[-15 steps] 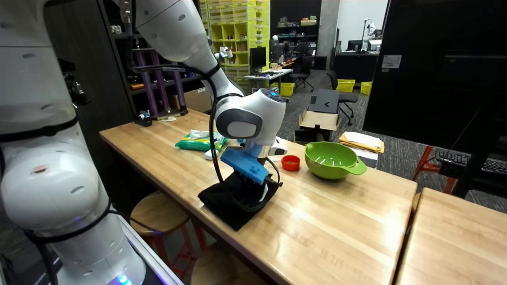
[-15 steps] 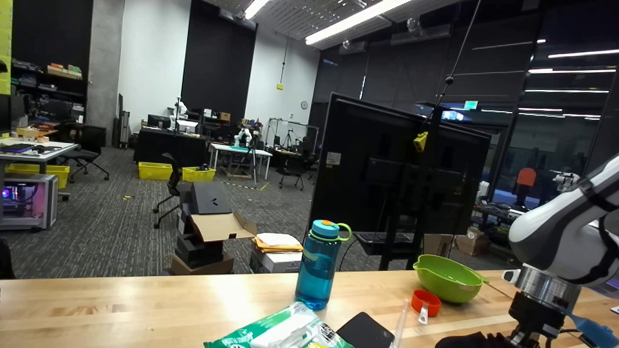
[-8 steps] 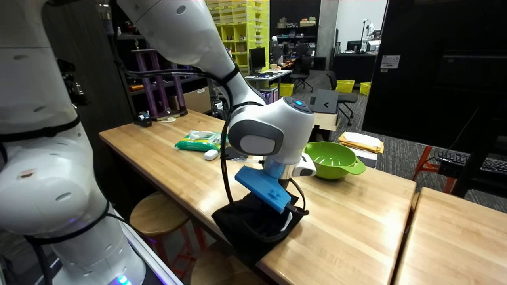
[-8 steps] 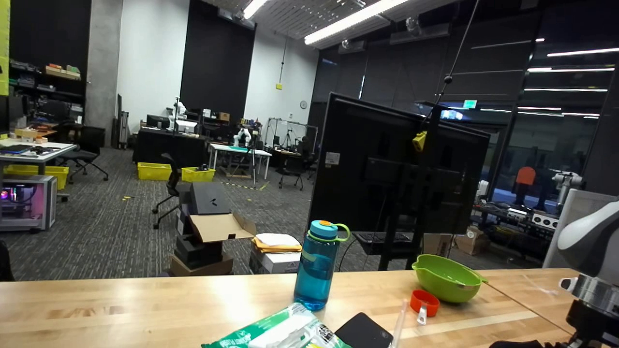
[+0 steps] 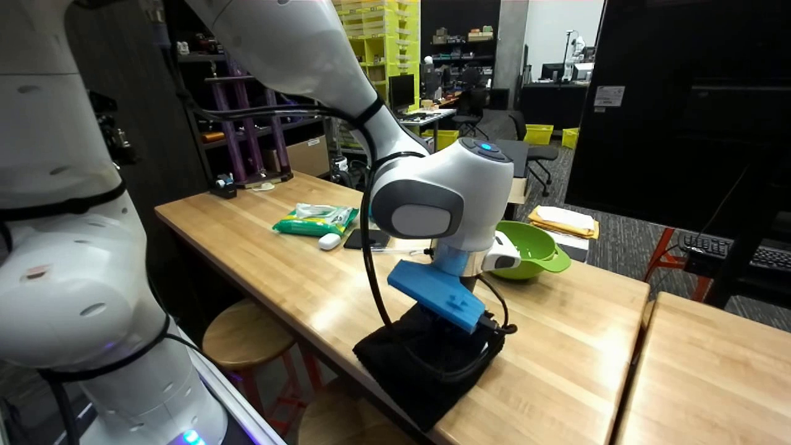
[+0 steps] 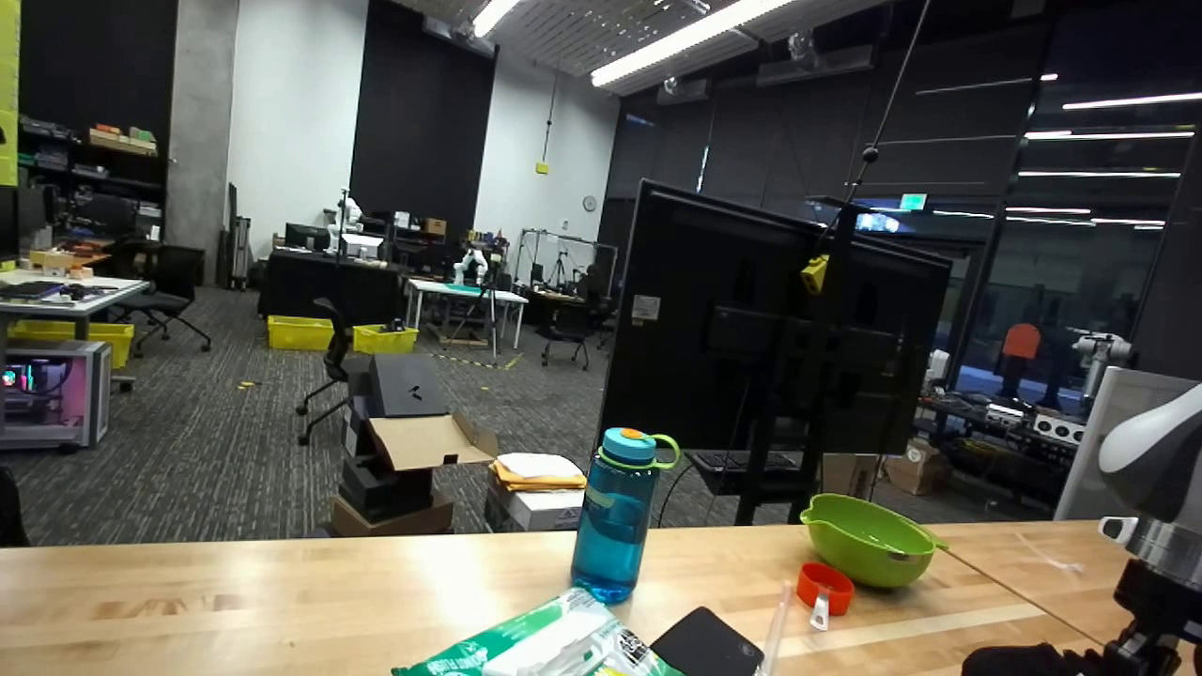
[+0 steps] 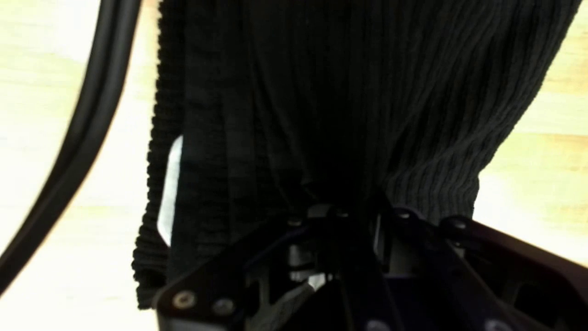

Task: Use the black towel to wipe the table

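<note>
Black towel (image 5: 413,384) has moved with the gripper (image 7: 349,214) above, whose jaws apparently clamp it.

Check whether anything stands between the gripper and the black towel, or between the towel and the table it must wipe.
Nothing visible does: the gripper is closed on the black towel, which rests on the table; the towel's underside is hidden. Toward the table's far edge, the green bowl could block a wipe.
</note>
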